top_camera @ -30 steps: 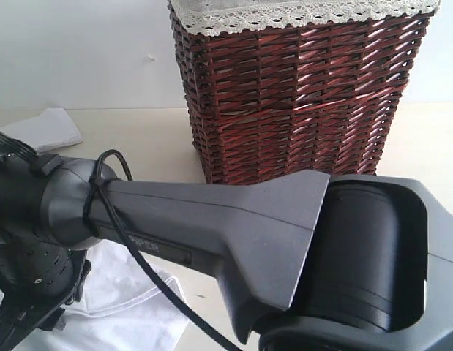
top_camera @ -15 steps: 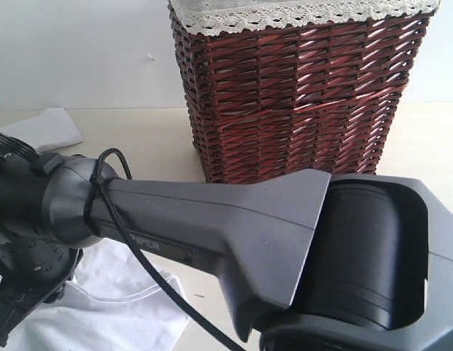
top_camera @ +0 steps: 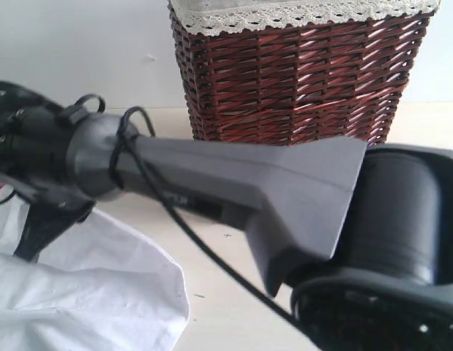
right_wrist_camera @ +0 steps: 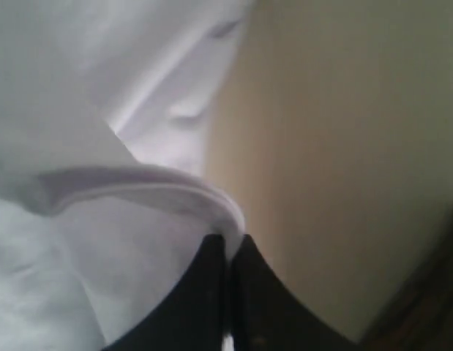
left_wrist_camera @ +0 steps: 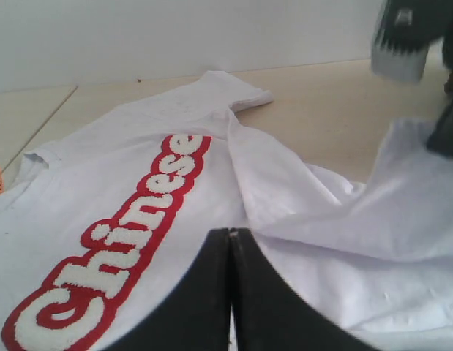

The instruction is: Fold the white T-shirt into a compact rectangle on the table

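Shirt (left_wrist_camera: 102, 168) spread chest-up on the bench (left_wrist_camera: 336, 102), one side raised. The right hand (right_wrist_camera: 227, 241), jaws pressed together, pinches a hemmed edge of the shirt; the wrist view shows the fold of cloth caught at its tips. The cloth below it hangs clear of the bench. In the exterior view the right arm reaches across the middle to the left, where the shirt lies. The left hand (left_wrist_camera: 230, 238) is also pressed together and sits well above the chest. No cloth is caught between its jaws.

The red-outlined lettering (left_wrist_camera: 149, 197) marks the shirt's width, which runs slantwise away from the left hand. The raised side lies beside that line, on the right hand's side. The next fold probably carries the pinched edge across towards the lettering, so the right hand is the one placed to act.

Basket (top_camera: 299, 88): stands behind on the bench, well apart from the shirt. Its wicker sides and lace lining (top_camera: 299, 13) show, and its contents are hidden.
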Tool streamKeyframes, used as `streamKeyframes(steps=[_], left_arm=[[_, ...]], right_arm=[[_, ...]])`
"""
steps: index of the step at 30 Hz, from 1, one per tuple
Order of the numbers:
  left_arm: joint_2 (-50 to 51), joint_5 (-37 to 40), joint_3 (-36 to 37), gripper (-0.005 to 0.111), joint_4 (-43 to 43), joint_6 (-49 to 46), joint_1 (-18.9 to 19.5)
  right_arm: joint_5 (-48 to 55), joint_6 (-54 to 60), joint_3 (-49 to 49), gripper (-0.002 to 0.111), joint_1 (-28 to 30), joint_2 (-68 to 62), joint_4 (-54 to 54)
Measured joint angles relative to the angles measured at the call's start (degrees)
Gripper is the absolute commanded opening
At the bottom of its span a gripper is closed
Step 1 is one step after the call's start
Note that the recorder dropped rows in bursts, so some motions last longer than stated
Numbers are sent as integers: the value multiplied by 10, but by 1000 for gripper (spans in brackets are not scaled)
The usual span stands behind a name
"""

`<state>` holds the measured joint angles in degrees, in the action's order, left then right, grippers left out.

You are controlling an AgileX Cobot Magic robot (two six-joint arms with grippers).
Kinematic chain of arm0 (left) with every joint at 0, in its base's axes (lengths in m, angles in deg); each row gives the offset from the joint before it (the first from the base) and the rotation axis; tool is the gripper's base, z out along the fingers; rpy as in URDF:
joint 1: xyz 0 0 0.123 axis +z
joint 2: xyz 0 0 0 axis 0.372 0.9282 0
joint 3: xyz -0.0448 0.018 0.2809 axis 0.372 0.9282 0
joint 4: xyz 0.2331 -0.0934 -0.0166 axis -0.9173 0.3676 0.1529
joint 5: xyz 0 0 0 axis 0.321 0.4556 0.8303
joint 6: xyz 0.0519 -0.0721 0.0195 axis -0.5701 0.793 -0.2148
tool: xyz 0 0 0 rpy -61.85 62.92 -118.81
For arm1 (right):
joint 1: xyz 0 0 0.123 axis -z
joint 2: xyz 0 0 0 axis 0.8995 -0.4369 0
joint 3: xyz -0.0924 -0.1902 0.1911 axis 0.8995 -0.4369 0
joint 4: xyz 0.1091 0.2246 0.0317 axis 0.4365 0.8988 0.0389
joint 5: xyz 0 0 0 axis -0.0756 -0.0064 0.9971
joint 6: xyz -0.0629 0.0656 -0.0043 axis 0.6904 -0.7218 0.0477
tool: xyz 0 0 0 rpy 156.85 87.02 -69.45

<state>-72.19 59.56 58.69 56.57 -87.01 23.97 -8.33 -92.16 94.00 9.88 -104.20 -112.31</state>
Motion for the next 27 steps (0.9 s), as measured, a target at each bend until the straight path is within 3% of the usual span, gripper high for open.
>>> streamKeyframes(steps=[8, 18, 24, 27], left_arm=[[0, 0, 0, 0, 0, 0, 0], [0, 0, 0, 0, 0, 0, 0], [0, 0, 0, 0, 0, 0, 0], [0, 0, 0, 0, 0, 0, 0]], right_arm=[[-6, -196, 0, 1, 81, 28, -144], [-12, -213, 0, 28, 103, 29, -116], [-16, -161, 0, 26, 97, 29, -89], [-41, -102, 0, 13, 83, 29, -49]])
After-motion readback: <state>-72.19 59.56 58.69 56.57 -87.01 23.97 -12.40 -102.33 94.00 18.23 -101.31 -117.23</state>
